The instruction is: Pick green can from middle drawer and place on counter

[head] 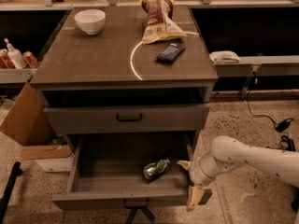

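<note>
While you face the cabinet from the front, note that the counter (93, 64) forms its top, a wood-grain slab with a pale arc mark (132, 64) right of centre. Below it, the upper drawer (84, 119) is shut, with a black bar handle (129, 118) at mid-panel. The middle drawer (103, 169) stands pulled out toward you, its front panel lowest in view. The arm (252, 155), white and jointed, enters from the right edge and reaches down-left to the drawer's right front corner. A cardboard box (23, 118) leans at the cabinet's left side. At the counter's rear you find a chip bag (160, 22) lying flat and a white bowl (90, 21) to its left; a dark flat packet (170, 52) lies just in front of the bag. The gripper (188, 182) hangs at the drawer's right front corner. Its two tan fingers (195, 199) are spread apart and hold nothing: one points left at the drawer's right wall, the other points down past the front panel. The green can (155, 168) lies on its side on the drawer floor, right of centre, near the upper finger but apart from it. On the left shelf stand a pump bottle (14, 56) and red cans (30, 59).
</note>
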Controlling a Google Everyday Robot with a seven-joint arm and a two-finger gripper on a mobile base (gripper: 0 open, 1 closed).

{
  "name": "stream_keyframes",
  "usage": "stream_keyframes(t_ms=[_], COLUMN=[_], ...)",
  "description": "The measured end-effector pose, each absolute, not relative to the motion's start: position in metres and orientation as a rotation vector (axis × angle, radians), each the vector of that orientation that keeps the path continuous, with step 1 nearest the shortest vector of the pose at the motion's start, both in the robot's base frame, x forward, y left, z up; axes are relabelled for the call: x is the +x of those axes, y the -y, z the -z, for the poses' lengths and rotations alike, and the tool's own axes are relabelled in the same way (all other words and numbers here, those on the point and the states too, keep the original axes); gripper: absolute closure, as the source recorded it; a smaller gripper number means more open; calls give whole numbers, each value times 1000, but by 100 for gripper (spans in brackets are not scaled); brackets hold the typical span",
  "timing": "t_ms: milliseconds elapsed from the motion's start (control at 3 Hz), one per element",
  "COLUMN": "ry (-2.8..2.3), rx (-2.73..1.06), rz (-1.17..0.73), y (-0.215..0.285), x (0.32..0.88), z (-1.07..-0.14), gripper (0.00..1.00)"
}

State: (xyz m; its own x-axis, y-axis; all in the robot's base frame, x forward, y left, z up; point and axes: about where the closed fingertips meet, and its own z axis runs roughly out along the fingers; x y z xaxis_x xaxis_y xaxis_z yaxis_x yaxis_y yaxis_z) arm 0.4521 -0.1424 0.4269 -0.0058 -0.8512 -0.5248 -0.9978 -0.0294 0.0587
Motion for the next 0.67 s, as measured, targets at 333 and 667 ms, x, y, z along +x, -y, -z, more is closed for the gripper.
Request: stream_keyframes(t_ms=[333,667], ry=[-1864,-1790], rx=[-1970,-2009], rz=[-604,-582], y=[140,134], x=[463,478], z=[-433,-440], gripper=[0,0])
